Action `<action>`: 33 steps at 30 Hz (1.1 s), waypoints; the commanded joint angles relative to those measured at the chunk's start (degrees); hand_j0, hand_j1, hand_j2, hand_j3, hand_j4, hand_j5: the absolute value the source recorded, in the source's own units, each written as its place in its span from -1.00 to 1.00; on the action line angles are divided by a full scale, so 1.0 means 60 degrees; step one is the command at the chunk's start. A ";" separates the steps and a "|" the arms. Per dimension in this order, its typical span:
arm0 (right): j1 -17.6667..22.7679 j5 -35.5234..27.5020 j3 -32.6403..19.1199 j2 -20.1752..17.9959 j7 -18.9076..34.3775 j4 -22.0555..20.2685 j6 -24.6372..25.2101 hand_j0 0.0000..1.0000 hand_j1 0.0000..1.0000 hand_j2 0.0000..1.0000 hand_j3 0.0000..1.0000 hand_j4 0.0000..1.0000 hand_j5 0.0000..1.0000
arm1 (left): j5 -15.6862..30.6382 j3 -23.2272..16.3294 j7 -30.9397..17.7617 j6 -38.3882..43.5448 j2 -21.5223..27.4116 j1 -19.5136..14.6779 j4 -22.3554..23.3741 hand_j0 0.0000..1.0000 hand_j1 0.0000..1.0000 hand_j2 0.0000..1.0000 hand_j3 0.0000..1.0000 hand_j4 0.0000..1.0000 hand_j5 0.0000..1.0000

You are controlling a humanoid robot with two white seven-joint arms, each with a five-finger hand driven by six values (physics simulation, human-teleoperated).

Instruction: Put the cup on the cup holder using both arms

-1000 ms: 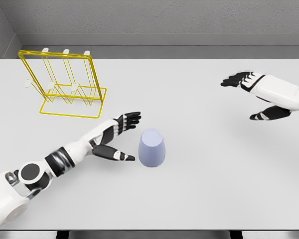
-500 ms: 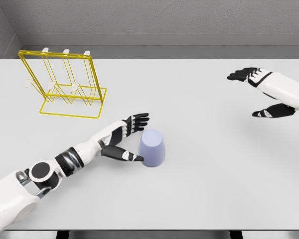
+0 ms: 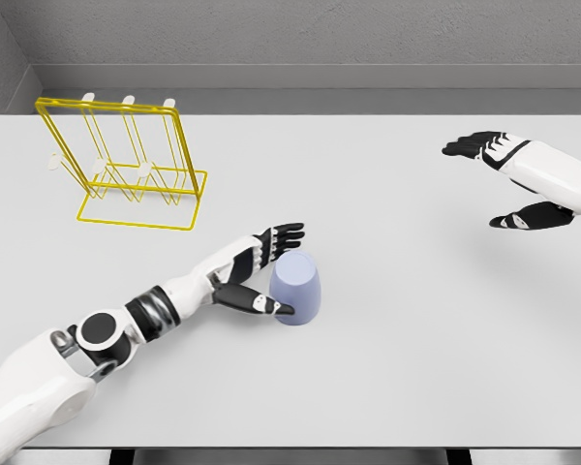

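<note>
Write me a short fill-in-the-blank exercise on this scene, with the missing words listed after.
1. The lavender cup stands upside down on the ____ table.
2. The wire cup holder is ____ in colour.
3. The ____ hand reaches around the cup.
4. The right hand hovers open, far from the ____.

Missing words: white; yellow; left; cup

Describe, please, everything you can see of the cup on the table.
The cup is a plain, matte, pale lavender-blue tumbler with no handle visible. It stands upside down on the white table, its wider rim on the surface and its narrower closed base on top, tilted slightly. It sits near the table's middle, well in front of and to the right of the yellow wire cup holder. The left hand brackets its left side with spread fingers, thumb against its lower edge; it is not yet gripped.
</note>
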 commanded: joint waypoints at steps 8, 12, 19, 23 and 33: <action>0.0015 -0.0145 0.0027 -0.0009 -0.0005 -0.0009 0.0025 1.00 1.00 1.00 1.00 1.00 1.00 | -0.0085 -0.0129 -0.0003 0.0015 -0.0224 -0.0015 0.0056 1.00 1.00 1.00 1.00 1.00 1.00; 0.0044 -0.0188 0.0057 -0.0024 0.0010 -0.0082 0.0025 1.00 1.00 1.00 1.00 1.00 1.00 | -0.0100 -0.0203 -0.0003 0.0015 -0.0312 -0.0117 0.0056 1.00 1.00 1.00 1.00 1.00 1.00; 0.0103 -0.0247 -0.0060 -0.0024 0.0523 -0.0082 0.0025 1.00 1.00 1.00 1.00 1.00 1.00 | -0.0144 -0.0276 0.0012 0.0015 -0.0385 -0.0161 0.0070 1.00 1.00 1.00 1.00 1.00 1.00; 0.0117 -0.0262 -0.0090 0.0006 0.0523 -0.0126 0.0025 1.00 1.00 1.00 1.00 1.00 1.00 | -0.0056 -0.0203 0.0026 -0.0073 -0.0385 -0.0161 0.0100 0.41 0.41 0.41 0.41 0.41 0.41; 0.0176 -0.0276 -0.0222 0.0050 0.0537 -0.0228 0.0025 1.00 1.00 1.00 1.00 1.00 1.00 | -0.0041 -0.0159 0.0070 -0.0102 -0.0371 -0.0161 0.0202 0.16 0.16 0.16 0.16 0.16 0.16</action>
